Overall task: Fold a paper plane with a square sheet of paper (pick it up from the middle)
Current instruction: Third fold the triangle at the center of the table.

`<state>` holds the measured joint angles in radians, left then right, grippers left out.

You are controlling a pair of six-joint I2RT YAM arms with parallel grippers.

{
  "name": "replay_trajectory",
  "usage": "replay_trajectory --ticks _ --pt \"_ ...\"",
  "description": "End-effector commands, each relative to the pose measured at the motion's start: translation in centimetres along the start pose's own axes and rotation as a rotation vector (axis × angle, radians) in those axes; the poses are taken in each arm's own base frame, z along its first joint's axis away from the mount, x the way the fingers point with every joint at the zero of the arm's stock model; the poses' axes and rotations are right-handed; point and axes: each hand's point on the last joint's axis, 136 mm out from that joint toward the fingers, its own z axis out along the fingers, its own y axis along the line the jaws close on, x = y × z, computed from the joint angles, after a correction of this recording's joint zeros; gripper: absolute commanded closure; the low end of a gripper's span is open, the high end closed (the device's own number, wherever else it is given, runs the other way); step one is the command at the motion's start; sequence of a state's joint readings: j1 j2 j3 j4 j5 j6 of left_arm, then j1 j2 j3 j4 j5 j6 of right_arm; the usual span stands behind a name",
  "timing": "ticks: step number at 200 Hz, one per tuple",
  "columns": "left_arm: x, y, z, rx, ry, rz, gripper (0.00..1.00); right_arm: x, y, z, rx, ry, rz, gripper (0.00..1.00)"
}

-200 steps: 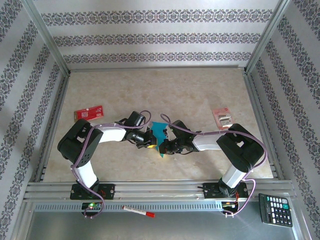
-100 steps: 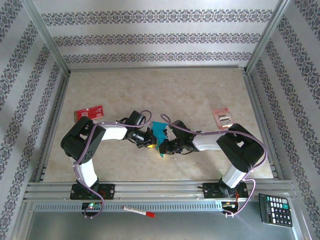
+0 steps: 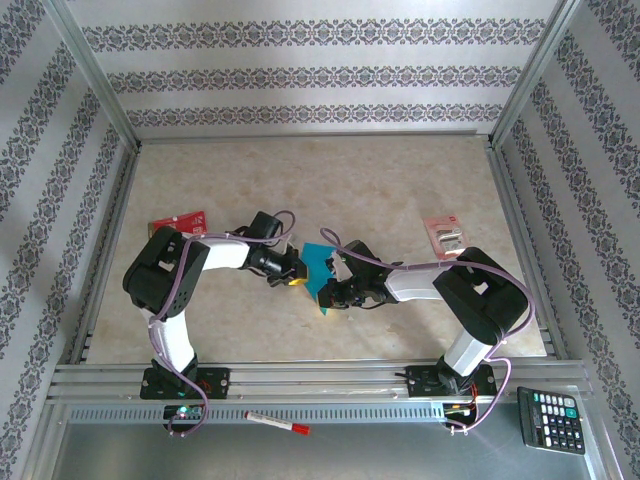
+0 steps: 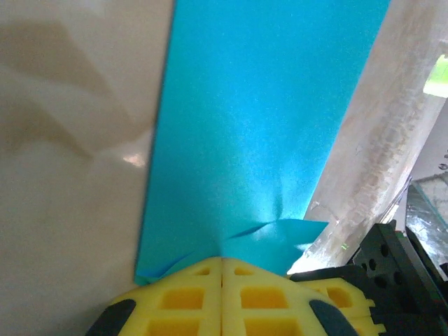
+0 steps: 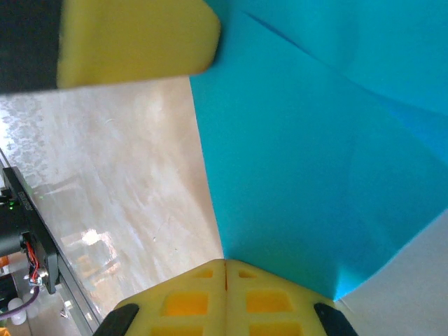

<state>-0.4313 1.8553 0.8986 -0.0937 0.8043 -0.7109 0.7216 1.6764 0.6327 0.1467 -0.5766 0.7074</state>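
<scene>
The left hand [image 4: 222, 260] moves along the paper's left edge and the right hand [image 5: 225, 262] stays on its bottom tip, likely keeping it flat for creasing.

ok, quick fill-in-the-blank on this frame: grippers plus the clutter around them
1. The left gripper and right gripper are both ____ by the teal paper.
2. The red card lies on the ____ gripper's side.
3. The calculator lies on the ____ gripper's side.
Missing words: shut; left; right.
</scene>
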Motion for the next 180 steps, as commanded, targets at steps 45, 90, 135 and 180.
replay_trajectory --ticks 45,90,135,180 --pt "-5.3 3.3 -2.4 -0.11 -0.159 -0.036 0.89 4.6 -5.4 -0.4 0.192 0.121 0.09 1.0" --pt "-4.2 -0.2 -4.7 0.014 -0.217 0.015 0.76 0.2 1.4 -1.8 -0.003 0.005 -0.032 0.97" --pt "0.0 -1.5 -4.6 0.116 -0.185 0.011 0.6 -3.9 2.3 -5.0 -0.007 -0.17 -0.026 0.85" --pt "0.7 -1.8 -4.2 0.111 -0.155 0.028 0.5 -6.0 0.4 -4.0 0.061 -0.191 0.02 0.88"
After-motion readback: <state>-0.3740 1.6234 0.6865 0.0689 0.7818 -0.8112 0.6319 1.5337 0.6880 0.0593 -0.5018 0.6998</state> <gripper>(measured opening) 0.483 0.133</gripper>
